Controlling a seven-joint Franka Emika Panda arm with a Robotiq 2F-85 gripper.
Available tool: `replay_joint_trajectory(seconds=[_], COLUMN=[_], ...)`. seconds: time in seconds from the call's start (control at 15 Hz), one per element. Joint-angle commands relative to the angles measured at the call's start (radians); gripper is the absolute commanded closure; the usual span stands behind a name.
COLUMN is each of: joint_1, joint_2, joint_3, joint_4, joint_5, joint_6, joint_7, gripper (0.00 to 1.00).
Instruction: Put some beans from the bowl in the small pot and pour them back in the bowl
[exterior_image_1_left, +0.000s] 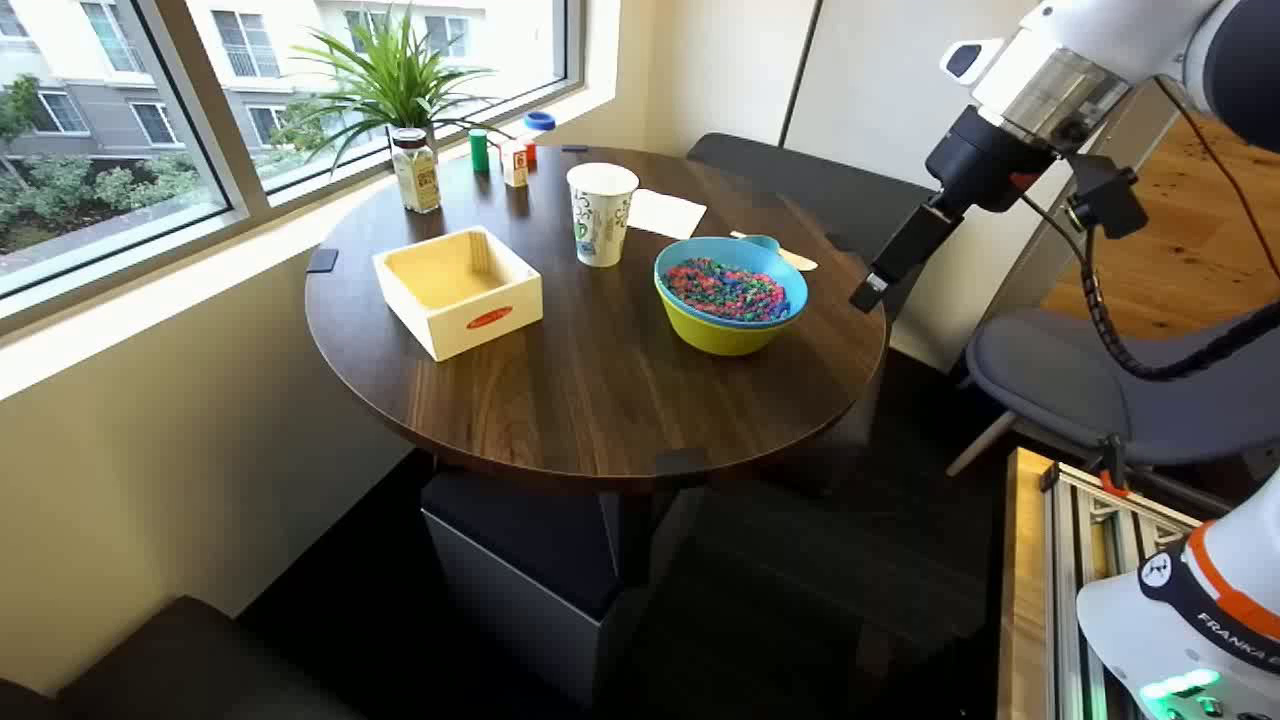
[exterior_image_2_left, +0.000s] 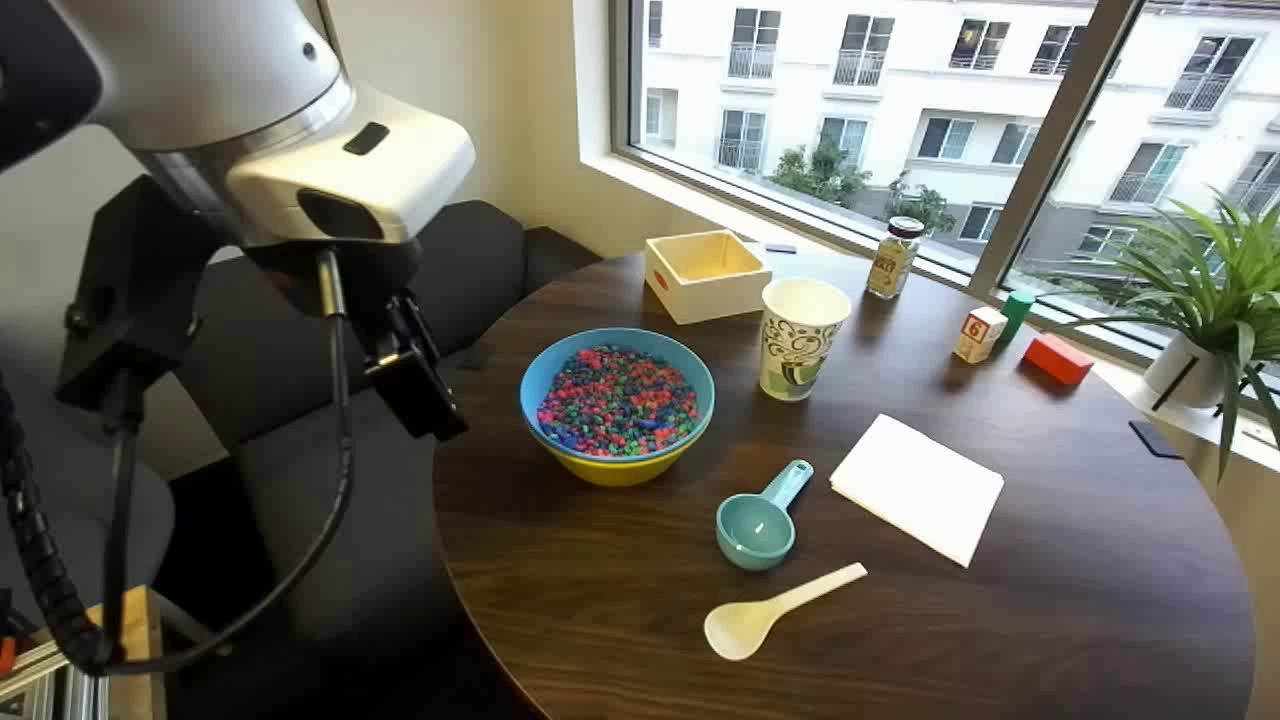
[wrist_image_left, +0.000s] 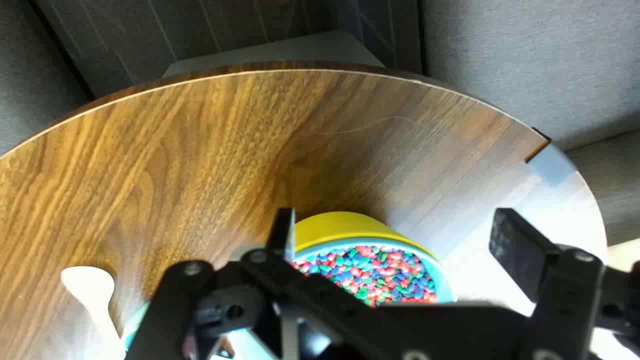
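Note:
The beans (exterior_image_1_left: 728, 292) fill much of the blue-inside, yellow-green bowl (exterior_image_1_left: 718, 338). The beans (exterior_image_2_left: 615, 405) and bowl (exterior_image_2_left: 612, 472) also show in an exterior view. In the wrist view, the beans (wrist_image_left: 375, 270) and bowl (wrist_image_left: 345, 225) are partly hidden by the gripper. The small pot, a teal cup with a short handle (exterior_image_2_left: 755, 532), sits upright on the table beside the bowl and looks empty. It is mostly hidden in the wrist view. My gripper (wrist_image_left: 397, 235) is open and empty, raised beside the bowl in both exterior views (exterior_image_1_left: 868, 292) (exterior_image_2_left: 440, 415).
A cream spoon (exterior_image_2_left: 740, 628) lies near the small pot. A patterned paper cup (exterior_image_2_left: 795, 350), a white napkin (exterior_image_2_left: 918, 490) and a square wooden tray (exterior_image_2_left: 710, 292) are also on the table. A jar (exterior_image_2_left: 893, 260) and blocks (exterior_image_2_left: 980, 335) stand toward the window.

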Motion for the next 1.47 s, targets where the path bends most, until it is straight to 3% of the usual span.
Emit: replay_joint_trajectory(seconds=[0.0,0.27,0.47,0.73,1.0,1.4], joint_1=[-0.003,-0.003,-0.053,-0.068,-0.037,-0.043], joint_2=[0.0,0.0,0.041,0.121,0.215,0.34], joint_3=[0.002,0.002,0.018,-0.001,-0.025,-0.009], joint_4=[0.002,0.002,0.016,0.054,0.095,0.147], joint_5=[0.001,0.001,-0.078,-0.124,-0.088,-0.086], joint_6=[-0.004,-0.004,0.096,0.209,0.256,0.352], joint_7=[-0.001,-0.001,0.004,-0.028,-0.07,-0.033], gripper=[0.0,0.0,0.0,0.0,0.0,0.0])
